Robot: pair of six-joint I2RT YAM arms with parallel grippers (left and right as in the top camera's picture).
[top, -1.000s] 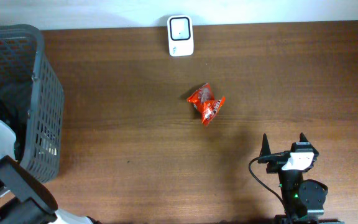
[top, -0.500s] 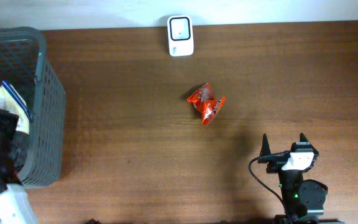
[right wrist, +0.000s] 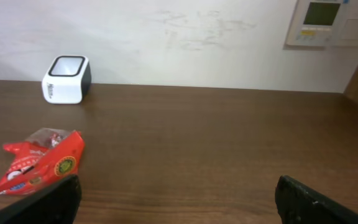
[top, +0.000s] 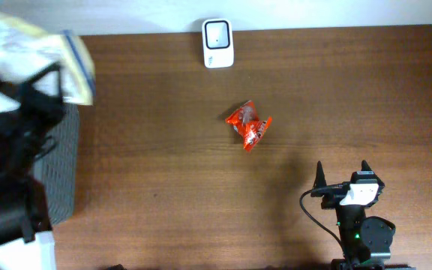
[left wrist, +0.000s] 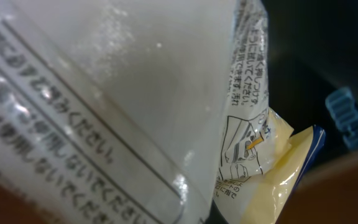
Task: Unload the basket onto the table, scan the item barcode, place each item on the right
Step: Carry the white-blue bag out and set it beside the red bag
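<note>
Bag [top: 47,49], pale yellow and white with a blue edge, hangs at the far left of the table [top: 163,172], above the grey basket [top: 64,172]. The left gripper [top: 34,88] is clamped on it. In the left wrist view the bag [left wrist: 135,93] fills nearly the whole frame, its clear film printed with Japanese text and a small diagram; no barcode can be made out there. The white scanner [top: 217,43] stands at the table's back edge, against the wall and well apart from the bag. A crumpled red packet [top: 249,126] lies near mid-table, between the scanner and the right gripper [top: 343,174]. That gripper sits low at the front right, its fingers [right wrist: 42,202] spread wide with nothing between them, facing the packet and the scanner.
</note>
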